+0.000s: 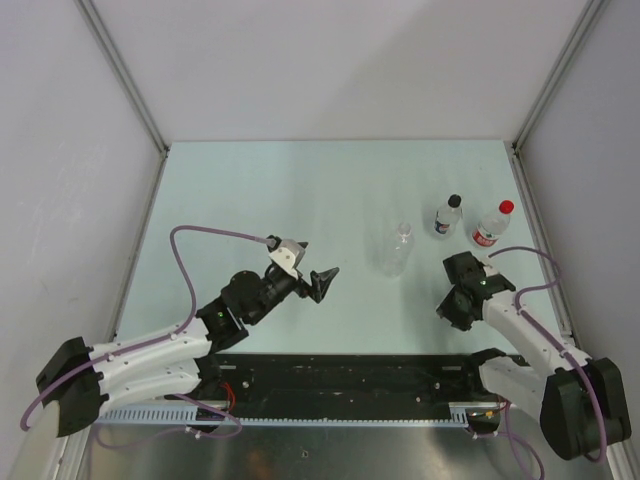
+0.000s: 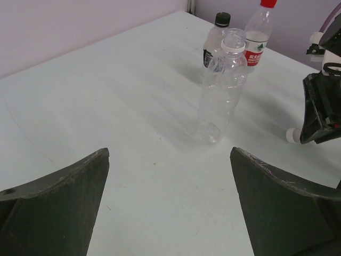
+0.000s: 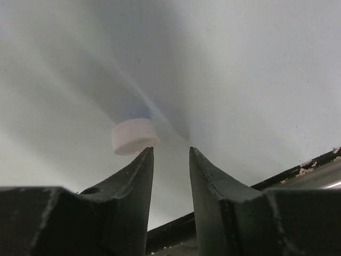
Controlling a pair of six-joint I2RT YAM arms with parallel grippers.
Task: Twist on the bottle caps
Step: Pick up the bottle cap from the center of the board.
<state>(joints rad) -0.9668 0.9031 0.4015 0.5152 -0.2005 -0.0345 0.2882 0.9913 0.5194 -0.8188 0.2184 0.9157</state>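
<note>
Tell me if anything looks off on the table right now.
Yes. The whitish cap lies on the table just outside the right gripper, beside it rather than between its jaws, so closing there would likely miss it. The leftmost bottle stands uncapped.

On the tabletop [image 1: 250, 200]: uncapped bottle [image 1: 400, 247] right of centre, capped bottle [image 1: 449, 217] behind-right of it, second capped bottle [image 1: 492, 224] just right of that, loose cap [image 3: 134, 136] lying beside the right pincer [image 3: 170, 154], nearer than all bottles.

Red cap [image 1: 507, 206], black cap [image 1: 455, 200], whitish cap [image 3: 134, 136], clear bottles [image 1: 401, 247].
</note>
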